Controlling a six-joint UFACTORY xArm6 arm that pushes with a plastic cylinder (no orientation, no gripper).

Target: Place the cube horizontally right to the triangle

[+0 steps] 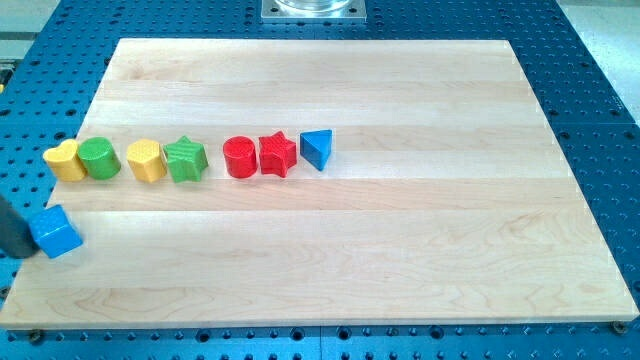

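A blue cube (55, 232) lies near the board's left edge, below a row of blocks. A blue triangle (316, 149) sits at the right end of that row, far to the cube's upper right. My dark rod enters from the view's left edge, and my tip (24, 250) is against the cube's left side. Only the lower part of the rod shows.
The row to the left of the triangle holds a red star (278, 154), a red cylinder (240, 157), a green star (185, 158), a yellow hexagon (146, 160), a green cylinder (100, 158) and a yellow heart (65, 160). The wooden board (400, 250) rests on a blue perforated table (600, 90).
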